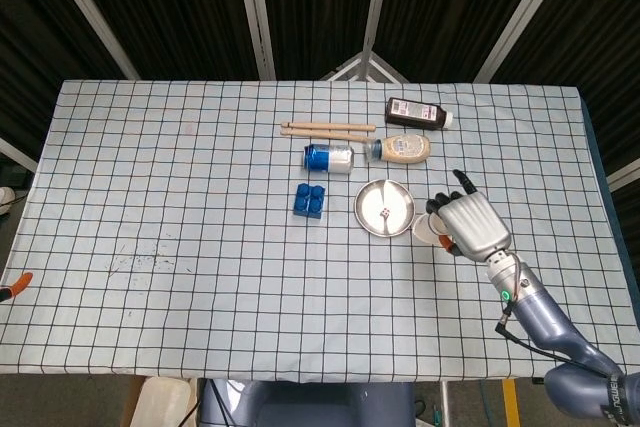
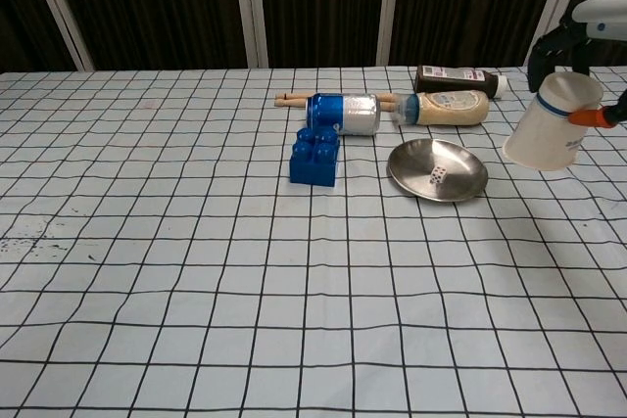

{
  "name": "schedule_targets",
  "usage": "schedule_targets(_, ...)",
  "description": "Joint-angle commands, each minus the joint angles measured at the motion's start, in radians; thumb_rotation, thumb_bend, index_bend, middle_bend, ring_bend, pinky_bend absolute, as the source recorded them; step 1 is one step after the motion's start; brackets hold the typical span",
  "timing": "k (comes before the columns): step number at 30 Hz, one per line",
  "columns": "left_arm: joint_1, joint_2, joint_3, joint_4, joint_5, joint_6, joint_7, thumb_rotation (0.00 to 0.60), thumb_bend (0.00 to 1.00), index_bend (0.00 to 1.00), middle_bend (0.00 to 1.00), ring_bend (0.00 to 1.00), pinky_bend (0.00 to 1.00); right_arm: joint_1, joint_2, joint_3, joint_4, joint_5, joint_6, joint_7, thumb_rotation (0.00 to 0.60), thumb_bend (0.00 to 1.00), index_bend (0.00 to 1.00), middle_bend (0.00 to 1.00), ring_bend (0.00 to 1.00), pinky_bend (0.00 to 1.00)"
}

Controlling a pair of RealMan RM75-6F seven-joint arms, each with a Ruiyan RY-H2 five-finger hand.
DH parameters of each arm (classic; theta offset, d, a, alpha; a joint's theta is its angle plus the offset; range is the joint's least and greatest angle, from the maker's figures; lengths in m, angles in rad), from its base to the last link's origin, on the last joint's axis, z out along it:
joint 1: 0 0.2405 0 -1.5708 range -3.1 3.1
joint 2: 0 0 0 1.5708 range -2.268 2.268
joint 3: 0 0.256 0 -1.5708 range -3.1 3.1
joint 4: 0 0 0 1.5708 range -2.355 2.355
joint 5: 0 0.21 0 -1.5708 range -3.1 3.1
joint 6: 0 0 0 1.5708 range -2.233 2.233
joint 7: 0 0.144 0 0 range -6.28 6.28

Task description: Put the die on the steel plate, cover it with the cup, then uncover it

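Right hand (image 1: pixel 468 225) grips the cup (image 2: pixel 554 120), fingers (image 2: pixel 545 46) wrapped round its upper part; cup is held mouth-down, tilted, clear of the table (image 1: pixel 150 197), just to the right of the plate (image 2: pixel 460 179) and not over it. Cup is white paper with a blue band near its base; an orange fingertip shows at its right side. Left hand shows only a fingertip, at the left edge of the head view.

Die (image 2: pixel 438 174) sits uncovered on the plate, slightly right of the plate's centre; white, dark pips, small. Plate is shallow, round, shiny steel, lying flat right of the table's middle.

Left of the plate: blue toy brick (image 2: pixel 315 156), apart from it. Behind the brick, a blue-and-silver can (image 2: pixel 344 113) on its side. Behind the plate, a beige bottle (image 2: pixel 443 107) on its side, cap toward the can. Further back toward the far edge, a dark bottle (image 2: pixel 457 78) on its side and two wooden sticks (image 1: pixel 328 129) lying parallel. Nothing lies between cup and plate.
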Motion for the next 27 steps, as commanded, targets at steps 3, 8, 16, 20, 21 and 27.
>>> schedule_targets(3,0.003,0.0,-0.002,0.002,-0.007,0.002,0.004,0.6,0.17,0.16,0.0,0.0,0.04,-0.02,-0.018,-0.004,0.065,-0.002,-0.01,0.022,0.6,0.46,0.48,0.4,0.43,0.08)
schedule_targets(8,0.002,-0.001,-0.002,-0.003,-0.012,-0.001,0.014,0.6,0.17,0.16,0.0,0.0,0.04,-0.031,-0.052,-0.004,0.143,-0.016,-0.034,0.058,0.6,0.46,0.48,0.4,0.43,0.08)
schedule_targets(16,0.006,-0.005,0.002,-0.011,-0.004,0.012,0.043,0.6,0.17,0.16,0.0,0.0,0.04,-0.034,-0.142,-0.005,0.314,-0.037,-0.093,0.12,0.6,0.46,0.48,0.4,0.43,0.08)
schedule_targets(20,0.005,-0.009,-0.001,-0.009,-0.008,0.014,0.052,0.6,0.17,0.16,0.0,0.0,0.04,-0.037,-0.177,0.0,0.384,-0.045,-0.122,0.17,0.6,0.46,0.48,0.4,0.43,0.08)
schedule_targets(21,0.004,-0.01,-0.001,-0.008,-0.009,0.012,0.055,0.6,0.17,0.16,0.0,0.0,0.04,-0.038,-0.184,0.001,0.399,-0.052,-0.124,0.183,0.6,0.46,0.48,0.4,0.43,0.08)
schedule_targets(27,-0.001,-0.016,0.002,-0.004,-0.009,0.004,0.068,0.6,0.17,0.16,0.0,0.0,0.04,-0.04,-0.204,0.012,0.435,-0.083,-0.13,0.227,0.6,0.46,0.48,0.4,0.43,0.08)
